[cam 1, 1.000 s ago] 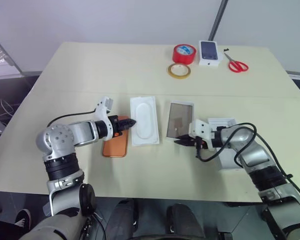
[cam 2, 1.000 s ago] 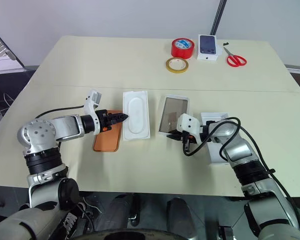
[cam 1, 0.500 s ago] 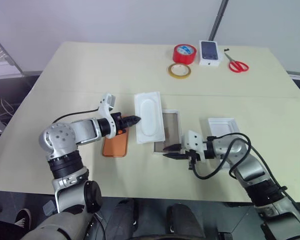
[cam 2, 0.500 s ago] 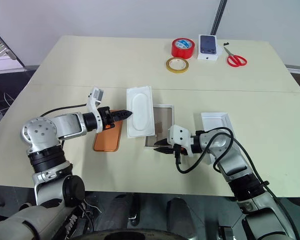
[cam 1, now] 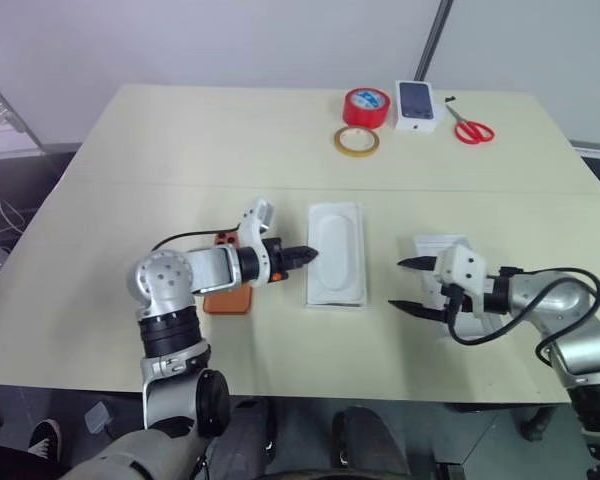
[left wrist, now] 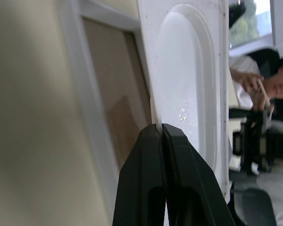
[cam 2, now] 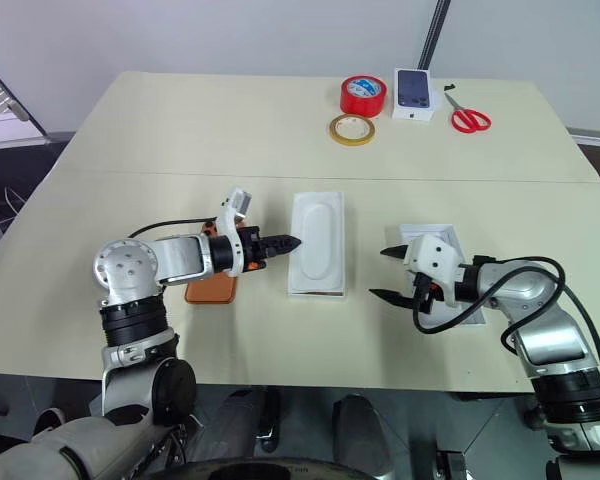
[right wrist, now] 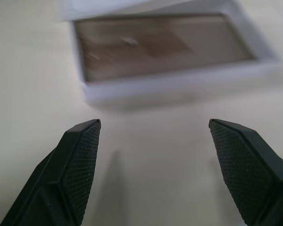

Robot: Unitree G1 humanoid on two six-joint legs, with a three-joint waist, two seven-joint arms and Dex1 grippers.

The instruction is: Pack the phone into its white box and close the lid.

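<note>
My left gripper (cam 1: 308,254) is shut on the left edge of a flat white insert (cam 1: 337,250) with a rounded-oblong recess. The insert lies over the white box (right wrist: 165,44), whose glossy brown floor shows beneath it in the left wrist view (left wrist: 115,108). The orange phone (cam 1: 228,299) lies on the table, partly under my left forearm. To the right, my right gripper (cam 1: 396,284) stands wide open and empty, apart from the box's near end. The white lid (cam 1: 432,244) lies just behind that gripper, partly hidden by it.
At the table's far edge are a red tape roll (cam 1: 367,105), a yellow tape ring (cam 1: 356,141), a small white box printed with a dark phone (cam 1: 418,104) and red scissors (cam 1: 471,127). A person (left wrist: 264,84) sits off to my right.
My left gripper has carried the insert to the right, over the box. My right gripper dragged the box left and nearer, then opened, let go and drew back right.
</note>
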